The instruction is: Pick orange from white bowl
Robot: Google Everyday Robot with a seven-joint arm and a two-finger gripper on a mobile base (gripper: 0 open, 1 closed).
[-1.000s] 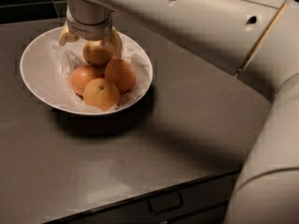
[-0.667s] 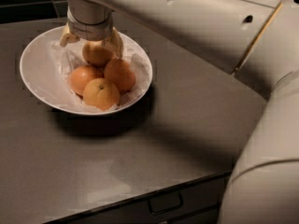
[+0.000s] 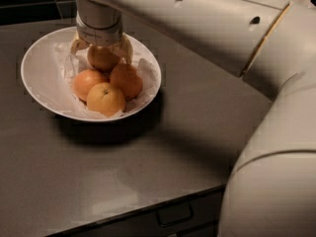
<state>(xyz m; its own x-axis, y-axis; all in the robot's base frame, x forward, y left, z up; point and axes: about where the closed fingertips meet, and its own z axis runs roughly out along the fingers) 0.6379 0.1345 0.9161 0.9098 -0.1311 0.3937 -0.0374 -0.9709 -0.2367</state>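
The orange (image 3: pixel 102 60), round and a duller tan than the three brighter oranges (image 3: pixel 106 98) in front of it, lies at the back of the white bowl (image 3: pixel 37 68) on crinkled paper (image 3: pixel 60 58); round, it shows no long axis, and its stem end is hidden; the gripper (image 3: pixel 101 54) stands over it, fingers (image 3: pixel 125 48) spread wide astride it, the right one just beside its skin.

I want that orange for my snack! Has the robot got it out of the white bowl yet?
Not yet. Done: the gripper is down in the white bowl, around the back orange. In hand: taking hold of it. Left: lifting it out; it rests in the bowl beside three other oranges.
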